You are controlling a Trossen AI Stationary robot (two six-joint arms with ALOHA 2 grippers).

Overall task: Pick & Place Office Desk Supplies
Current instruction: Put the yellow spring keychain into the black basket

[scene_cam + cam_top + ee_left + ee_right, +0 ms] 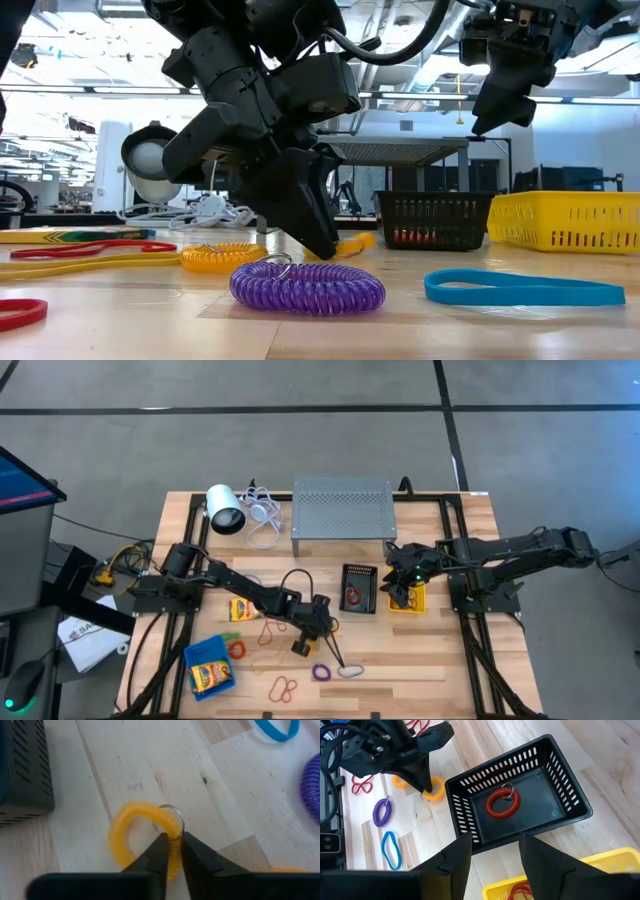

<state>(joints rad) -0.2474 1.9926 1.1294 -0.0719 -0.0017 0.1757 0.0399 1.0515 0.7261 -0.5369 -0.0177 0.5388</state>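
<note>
The left gripper (pixel 171 851) is pinched shut on a yellow coiled plastic loop with a metal ring (pixel 131 837), lying on the wooden table (pixel 150 765) just beside the black slotted plastic bin (pixel 520 810), which holds a red coil (pixel 502 803). The right gripper (pixel 492 857) hangs part-open, empty, above the yellow bin (pixel 408 600).

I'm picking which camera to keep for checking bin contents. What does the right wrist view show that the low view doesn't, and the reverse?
Only the right wrist view looks into the black bin: a red coil lies on its floor. It also shows red loops in the yellow bin.

Only the low view shows the white cylinder and the room behind.

Both show the left pincer shut on the yellow coil, plus the purple coil and the blue band.
</note>
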